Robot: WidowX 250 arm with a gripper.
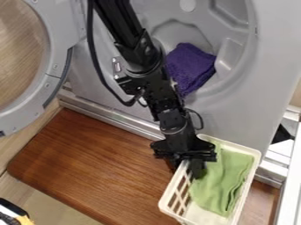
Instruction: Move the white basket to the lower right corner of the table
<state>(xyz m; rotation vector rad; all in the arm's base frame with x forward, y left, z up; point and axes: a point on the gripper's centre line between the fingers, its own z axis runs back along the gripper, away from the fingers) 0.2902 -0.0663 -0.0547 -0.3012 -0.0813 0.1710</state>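
The white basket (166,205) is at the lower right of the brown wooden table (94,160), slanted, with its lower end near the table's front edge. A green cloth (223,180) lies inside it. My gripper (191,169) hangs over the basket's upper left side, pointing down at the slatted wall. Its tips are dark and partly lost against the rim, so whether they hold the wall cannot be made out.
Behind the table stands a grey machine with a round opening, a purple cloth (189,68) inside it. Its round door (56,66) hangs at the upper left. White framing (291,176) borders the right side. A black and yellow object (13,214) is at the lower left.
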